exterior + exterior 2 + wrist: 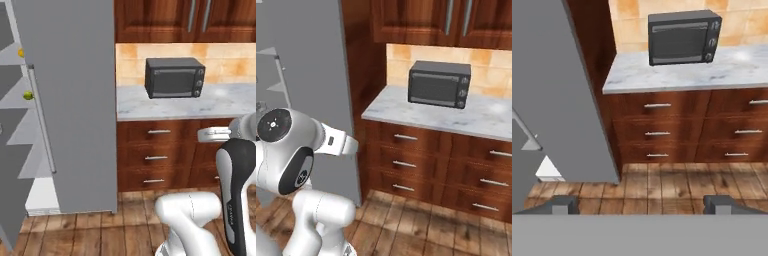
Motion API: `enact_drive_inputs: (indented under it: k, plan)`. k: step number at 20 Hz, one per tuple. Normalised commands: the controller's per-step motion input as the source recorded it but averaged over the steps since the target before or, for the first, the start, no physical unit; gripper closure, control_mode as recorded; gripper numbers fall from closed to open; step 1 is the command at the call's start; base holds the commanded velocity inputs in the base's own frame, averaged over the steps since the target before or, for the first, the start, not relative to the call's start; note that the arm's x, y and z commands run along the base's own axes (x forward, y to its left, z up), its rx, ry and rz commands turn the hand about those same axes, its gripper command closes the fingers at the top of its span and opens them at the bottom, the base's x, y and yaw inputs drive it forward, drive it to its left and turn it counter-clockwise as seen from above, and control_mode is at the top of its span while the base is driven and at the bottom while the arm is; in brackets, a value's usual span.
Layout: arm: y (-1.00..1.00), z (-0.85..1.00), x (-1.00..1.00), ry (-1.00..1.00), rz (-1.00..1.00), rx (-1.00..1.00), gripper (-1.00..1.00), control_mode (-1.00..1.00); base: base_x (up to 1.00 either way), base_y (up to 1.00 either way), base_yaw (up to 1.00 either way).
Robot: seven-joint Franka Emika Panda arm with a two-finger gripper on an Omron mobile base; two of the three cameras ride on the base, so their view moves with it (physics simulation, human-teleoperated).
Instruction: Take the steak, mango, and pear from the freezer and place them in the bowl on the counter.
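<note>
The freezer (75,100) stands at the left with its grey door swung open and a long rod handle (42,130) on it. Past the door's edge an orange-yellow mango (20,52) sits on an upper shelf. Lower down is a yellow-green pear (28,95). The steak and the bowl are out of view. My gripper (641,205) is open and empty, its fingertips (559,205) wide apart. It hangs in the air in front of the drawers and points toward the counter (712,75) and the freezer's side (552,100).
A dark toaster oven (175,77) stands on the marble counter (225,102) against a tan tiled wall. Brown drawers (159,157) with metal handles sit below and wooden cabinets (200,20) hang above. The floor is wood planks (662,182).
</note>
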Motion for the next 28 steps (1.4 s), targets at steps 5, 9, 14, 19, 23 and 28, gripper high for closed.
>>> enact_drive_inputs:
  k: [5,9,14,19,23,28]
  plan:
    - [0.0,0.0,0.0,0.0,0.0,0.0,-1.0,1.0,0.85,1.0,0.0]
    - [0.0,0.0,0.0,0.0,0.0,0.0,-1.0,1.0,1.0,1.0,0.0]
    - [0.0,0.0,0.0,0.0,0.0,0.0,-1.0,1.0,0.88,1.0,0.0]
    - [0.0,0.0,0.0,0.0,0.0,0.0,-1.0,1.0,0.51,0.71,0.01]
    - [0.0,0.0,0.0,0.0,0.0,0.0,-1.0,1.0,0.54,0.03,0.0]
    - [0.0,0.0,0.0,0.0,0.0,0.0,-1.0,1.0,0.59,0.06,0.0]
